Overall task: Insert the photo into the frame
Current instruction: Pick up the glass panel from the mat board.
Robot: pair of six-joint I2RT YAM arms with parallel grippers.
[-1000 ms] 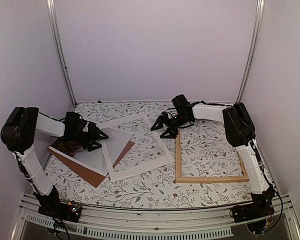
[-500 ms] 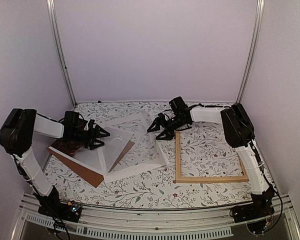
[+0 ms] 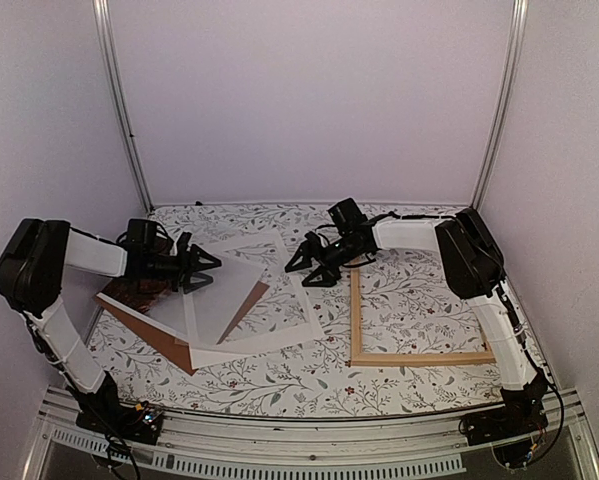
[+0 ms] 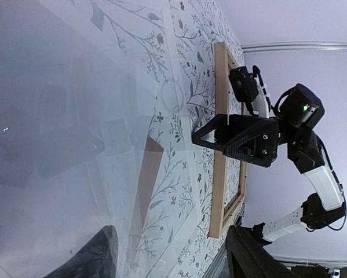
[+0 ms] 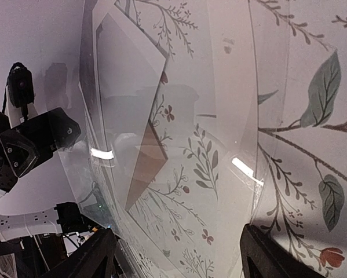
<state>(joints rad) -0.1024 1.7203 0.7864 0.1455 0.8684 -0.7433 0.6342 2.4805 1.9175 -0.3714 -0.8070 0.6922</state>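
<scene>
Two pairs of black fingers stand spread wide as the left end effector [image 3: 201, 270] and the right end effector [image 3: 301, 272] face each other low over a floral-print counter [image 3: 309, 385]. Whether either one touches a sheet cannot be told. One frame [image 3: 419, 357], four thin strips of pale natural wood joined in a rectangle, lies flat on the right half of the counter, its far left corner just beside the right end effector. One photo [image 3: 134, 292] lies at the left side beneath the left arm, with only its dark reddish-brown end showing. It rests on one flat brown backing board [image 3: 167, 342]. One white mat [image 3: 269, 340] with a cut-out window overlaps them. Both wrist views look through one glossy clear sheet [image 5: 208, 145] flecked with bright glints.
</scene>
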